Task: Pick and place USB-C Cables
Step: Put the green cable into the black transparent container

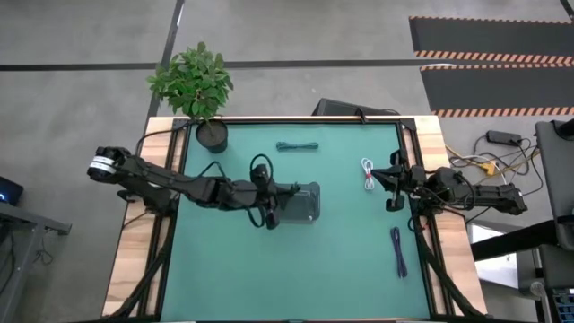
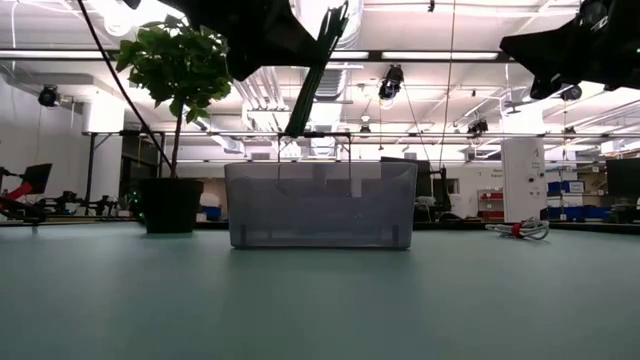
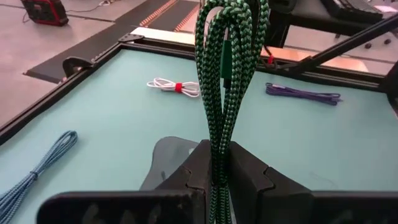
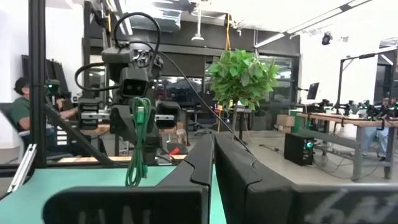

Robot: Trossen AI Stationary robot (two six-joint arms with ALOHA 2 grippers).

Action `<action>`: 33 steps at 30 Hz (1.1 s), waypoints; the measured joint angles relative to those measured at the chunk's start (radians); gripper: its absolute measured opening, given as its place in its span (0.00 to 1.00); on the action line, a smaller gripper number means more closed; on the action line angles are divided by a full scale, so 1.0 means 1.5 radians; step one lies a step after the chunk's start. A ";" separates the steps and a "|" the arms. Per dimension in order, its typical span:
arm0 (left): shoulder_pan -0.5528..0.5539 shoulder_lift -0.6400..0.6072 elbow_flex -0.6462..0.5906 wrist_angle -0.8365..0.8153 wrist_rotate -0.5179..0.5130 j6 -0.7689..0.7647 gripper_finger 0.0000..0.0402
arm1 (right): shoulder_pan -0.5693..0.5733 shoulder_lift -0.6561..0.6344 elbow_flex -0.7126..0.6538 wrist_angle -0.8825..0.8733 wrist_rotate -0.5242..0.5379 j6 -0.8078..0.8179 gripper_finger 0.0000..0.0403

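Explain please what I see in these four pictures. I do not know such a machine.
This is a robot with two dark arms at a green table. One camera looks down from above, one sits at table height, and one rides on each wrist. The left gripper is shut on the green cable, held over a clear bin. The right gripper is shut, empty, waiting at the table's right edge. The teal cable, white cable and purple cable lie on the table, beside a potted plant.
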 joint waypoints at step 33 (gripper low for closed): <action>0.029 0.096 0.274 -0.414 0.011 -0.117 0.05 | 0.000 0.000 0.019 0.108 -0.027 0.044 0.02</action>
